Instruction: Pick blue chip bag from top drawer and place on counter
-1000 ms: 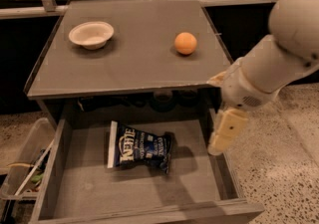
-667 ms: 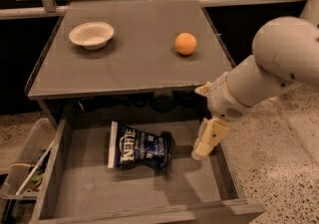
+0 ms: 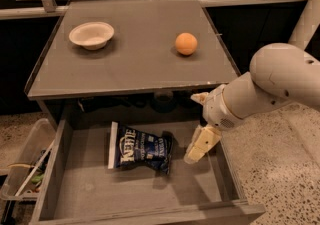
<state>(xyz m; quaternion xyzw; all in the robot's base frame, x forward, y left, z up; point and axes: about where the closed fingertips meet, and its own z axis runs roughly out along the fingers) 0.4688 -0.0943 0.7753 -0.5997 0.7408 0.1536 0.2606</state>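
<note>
The blue chip bag (image 3: 141,149) lies flat in the open top drawer (image 3: 145,189), dark navy with white lettering and a white strip at its left end. My gripper (image 3: 199,146) hangs over the drawer's right side, just right of the bag and slightly above it, not touching it. The white arm reaches in from the right. The counter (image 3: 135,64) above the drawer is a flat grey top.
A pale bowl (image 3: 91,34) sits at the counter's back left and an orange (image 3: 185,43) at its back right. A clear plastic bin (image 3: 22,169) with clutter stands on the floor left of the drawer. Speckled floor lies to the right.
My gripper and arm have moved left and down, from the drawer's right wall in over the drawer toward the bag. The bag has not moved.
</note>
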